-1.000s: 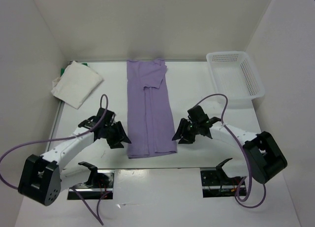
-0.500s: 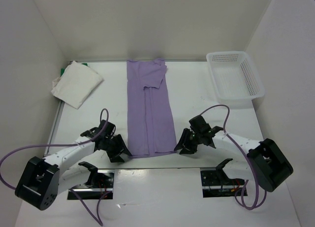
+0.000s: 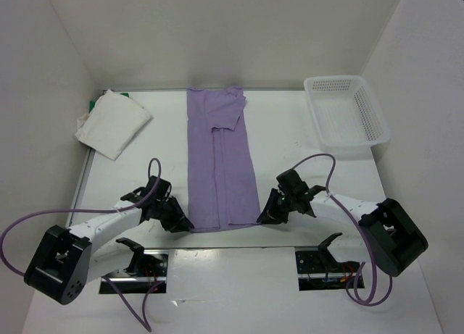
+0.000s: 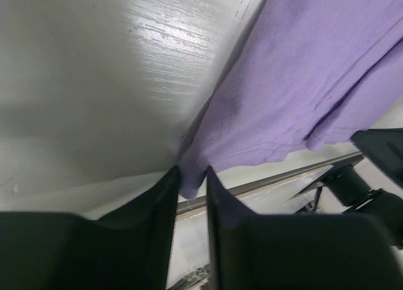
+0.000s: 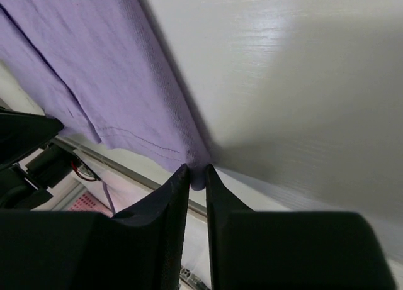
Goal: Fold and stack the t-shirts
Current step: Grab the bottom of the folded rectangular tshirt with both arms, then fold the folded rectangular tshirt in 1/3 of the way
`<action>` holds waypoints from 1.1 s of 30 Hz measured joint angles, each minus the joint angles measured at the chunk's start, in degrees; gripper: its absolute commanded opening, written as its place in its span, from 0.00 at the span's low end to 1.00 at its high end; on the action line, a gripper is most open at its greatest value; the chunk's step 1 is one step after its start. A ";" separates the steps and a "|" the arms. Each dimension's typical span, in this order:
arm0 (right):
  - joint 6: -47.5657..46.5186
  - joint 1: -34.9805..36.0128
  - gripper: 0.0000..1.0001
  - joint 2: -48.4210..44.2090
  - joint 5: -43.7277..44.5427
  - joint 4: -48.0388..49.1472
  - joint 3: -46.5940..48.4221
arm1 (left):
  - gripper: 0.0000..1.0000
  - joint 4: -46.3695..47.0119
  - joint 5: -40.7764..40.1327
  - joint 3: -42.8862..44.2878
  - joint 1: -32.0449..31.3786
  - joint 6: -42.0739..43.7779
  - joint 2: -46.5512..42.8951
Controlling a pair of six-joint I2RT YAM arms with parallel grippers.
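Observation:
A lavender t-shirt (image 3: 220, 160) lies folded lengthwise in a long strip down the middle of the table. My left gripper (image 3: 183, 225) is shut on its near left corner (image 4: 192, 184), the cloth pinched between the fingertips. My right gripper (image 3: 262, 218) is shut on the near right corner (image 5: 198, 175) in the same way. A folded white t-shirt (image 3: 112, 123) rests at the far left, and a sliver of green t-shirt (image 3: 93, 105) peeks out from under it.
A white perforated basket (image 3: 348, 117) stands at the far right corner. The table's near edge with its metal rail (image 4: 296, 173) runs just in front of both grippers. White walls close in the table on three sides.
Both grippers dropped toward the near edge and moved in to the lavender shirt's near corners, then closed on them.

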 measured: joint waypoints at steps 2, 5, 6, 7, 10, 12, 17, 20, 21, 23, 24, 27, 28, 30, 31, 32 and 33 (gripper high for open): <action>-0.07 0.13 0.13 0.11 0.00 0.22 0.00 | 0.22 0.70 0.13 -0.02 0.00 -0.63 0.35; -0.28 0.15 0.01 0.85 0.00 0.50 0.17 | 0.11 1.49 0.35 -0.09 0.00 -0.74 0.39; -0.39 0.28 0.00 1.09 0.04 0.46 0.31 | 0.06 1.62 0.46 -0.09 0.00 -0.57 0.50; -0.52 0.61 0.00 1.31 0.11 0.37 0.52 | 0.04 1.53 0.55 -0.07 0.00 -0.42 0.66; -0.04 2.91 0.00 0.74 0.59 -0.20 1.18 | 0.00 -0.04 0.74 0.48 0.00 0.39 0.76; 1.05 4.90 0.00 -1.70 0.87 -1.18 1.33 | 0.00 -2.05 1.03 1.38 0.00 1.20 -0.24; 2.01 6.05 0.00 -10.67 1.46 -9.46 4.59 | 0.00 -10.29 2.47 6.19 0.00 2.54 -6.12; -0.52 3.19 0.00 -10.86 1.22 -14.10 10.99 | 0.00 -14.38 2.69 12.66 0.66 3.56 -6.08; -1.66 1.51 0.00 -10.34 1.25 -14.73 12.83 | 0.00 -15.43 2.43 15.39 1.07 4.04 -5.25; -5.42 -3.82 0.00 -7.63 0.48 -15.91 17.79 | 0.00 -16.02 1.92 22.21 3.17 5.70 -1.73; -7.45 -6.69 0.00 -5.44 0.55 -16.33 20.57 | 0.00 -15.10 1.86 25.03 4.81 6.73 0.39; -13.35 -12.68 0.00 3.76 0.74 -17.25 30.23 | 0.00 -11.06 1.81 30.05 10.47 8.52 6.47; -14.88 -13.75 0.00 7.10 0.90 -17.14 33.38 | 0.00 -10.03 1.73 31.45 12.24 8.81 8.90; -17.70 -14.62 0.00 13.81 1.05 -16.79 39.52 | 0.00 -7.93 1.05 34.69 14.75 10.05 14.58; -18.86 -14.93 0.00 16.94 1.05 -16.55 42.18 | 0.00 -7.48 0.57 36.54 15.32 10.45 17.27; -20.02 -14.99 0.00 20.24 1.14 -16.15 44.92 | 0.00 -6.69 0.20 38.99 15.52 11.19 20.72; -20.83 -15.02 0.00 22.97 1.42 -16.35 47.32 | 0.00 -5.68 -0.17 41.05 15.54 11.56 23.63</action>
